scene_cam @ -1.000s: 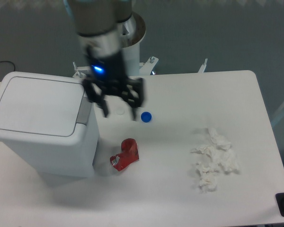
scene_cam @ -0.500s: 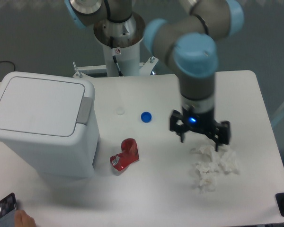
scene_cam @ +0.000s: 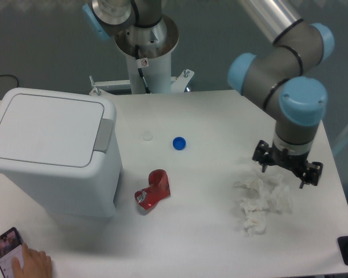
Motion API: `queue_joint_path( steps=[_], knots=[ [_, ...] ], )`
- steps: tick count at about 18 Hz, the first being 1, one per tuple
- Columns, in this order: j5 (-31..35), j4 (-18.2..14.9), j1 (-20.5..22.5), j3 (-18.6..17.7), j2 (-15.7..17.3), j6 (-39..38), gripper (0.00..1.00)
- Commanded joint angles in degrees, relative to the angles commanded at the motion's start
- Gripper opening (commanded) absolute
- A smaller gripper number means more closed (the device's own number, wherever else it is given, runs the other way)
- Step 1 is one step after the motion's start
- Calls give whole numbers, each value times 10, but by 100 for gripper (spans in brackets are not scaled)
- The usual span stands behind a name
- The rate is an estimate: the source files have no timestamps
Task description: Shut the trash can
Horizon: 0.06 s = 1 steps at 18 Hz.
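Observation:
The trash can (scene_cam: pixel 52 153) is a large white boxy bin at the left of the table. Its flat white lid (scene_cam: pixel 43 129) lies down flat on top, and the grey push-tab (scene_cam: pixel 105 135) sits on its right rim. My gripper (scene_cam: pixel 285 175) hangs at the far right of the table, far from the bin, well above the crumpled tissues. Its fingers are spread apart and hold nothing.
Crumpled white tissues (scene_cam: pixel 261 202) lie at the right. A crushed red can (scene_cam: pixel 153 190) lies next to the bin. A blue bottle cap (scene_cam: pixel 178 142) and a small clear cap (scene_cam: pixel 147 136) lie mid-table. A hand with a phone (scene_cam: pixel 14 260) is at the bottom left corner.
The gripper has swung from beside the bin's tab across the table to the far right. A hand holding a phone has come in at the bottom left.

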Motion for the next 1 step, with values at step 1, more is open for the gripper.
queue_joint_path(
  steps=[1],
  knots=[
    [0,-2,0,0,0,2,100]
  ],
)
